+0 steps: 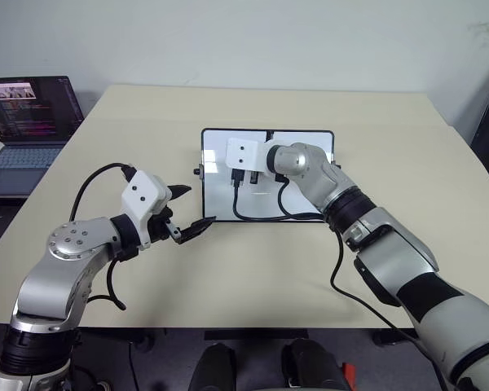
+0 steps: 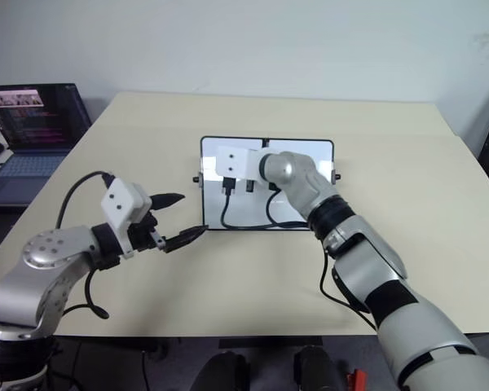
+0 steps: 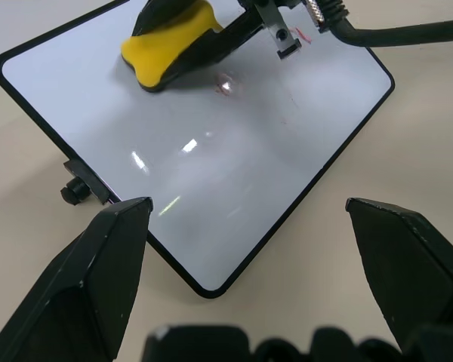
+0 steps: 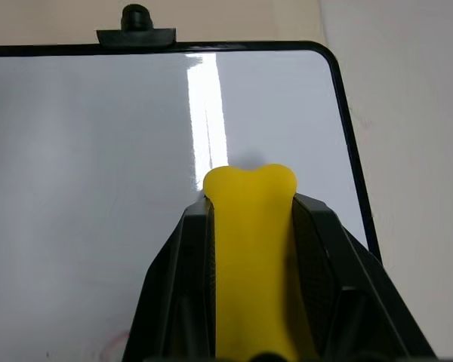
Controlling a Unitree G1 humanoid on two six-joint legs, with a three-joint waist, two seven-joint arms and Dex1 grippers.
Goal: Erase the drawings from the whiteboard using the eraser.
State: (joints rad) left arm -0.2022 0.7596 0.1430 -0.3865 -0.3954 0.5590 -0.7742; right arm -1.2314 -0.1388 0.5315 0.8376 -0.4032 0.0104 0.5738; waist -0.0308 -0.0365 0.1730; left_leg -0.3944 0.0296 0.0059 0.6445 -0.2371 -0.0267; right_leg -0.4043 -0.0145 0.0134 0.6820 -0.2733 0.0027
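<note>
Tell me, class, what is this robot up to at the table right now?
The right gripper is shut on the yellow eraser and holds it over the whiteboard, which lies flat on the beige table. A few faint red drawings remain on the board near the eraser. The left gripper hovers open beside the board's near left corner, holding nothing. A laptop sits open at the table's left.

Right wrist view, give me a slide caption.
Right end effector shut on the yellow eraser over the whiteboard, faint red drawings remaining.
</note>
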